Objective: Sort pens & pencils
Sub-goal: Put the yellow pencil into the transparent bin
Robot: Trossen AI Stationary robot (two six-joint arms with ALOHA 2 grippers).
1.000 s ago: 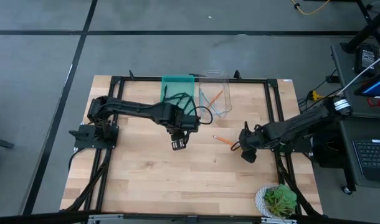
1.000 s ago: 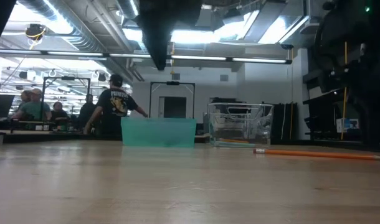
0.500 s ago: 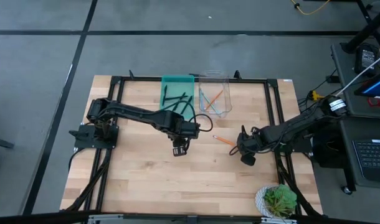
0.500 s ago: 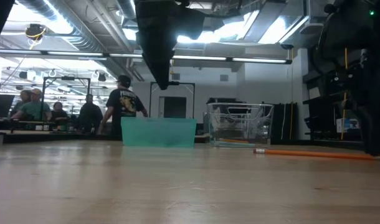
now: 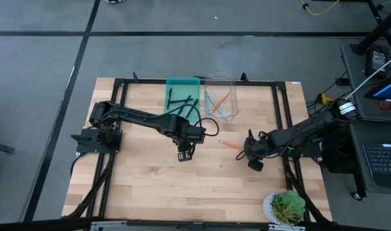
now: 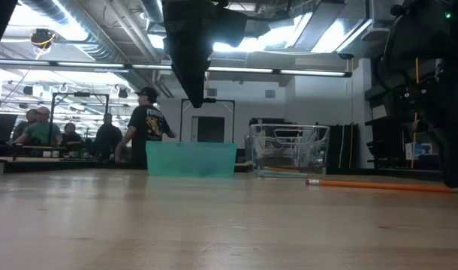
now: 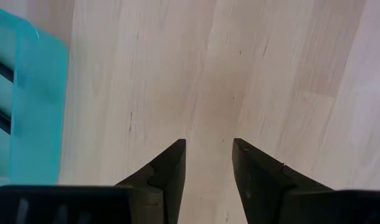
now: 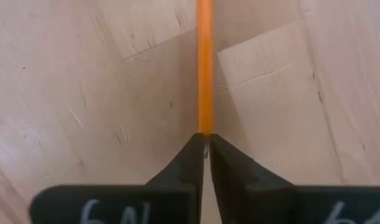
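Note:
An orange pencil lies flat on the wooden table, right of the middle; the low view shows the pencil resting along its length. My right gripper is at its right end, shut on it. My left gripper hangs open above bare wood near the table's middle, holding nothing. At the far edge, a green bin holds black pens and a clear bin holds orange and light-blue pencils. My right gripper pinches the orange pencil's end nearest the table's right edge between its two fingertips. The fingers come from the table's right and lie along the pencil, which runs straight away from them. The pencil lies on the table.
A potted plant stands at the near right corner. A black frame runs along the table's edges. People stand in the room beyond the far edge.
My right gripper has closed on the pencil's end. My left gripper has moved a little toward the near edge and lower. The pencil has stayed where it was.

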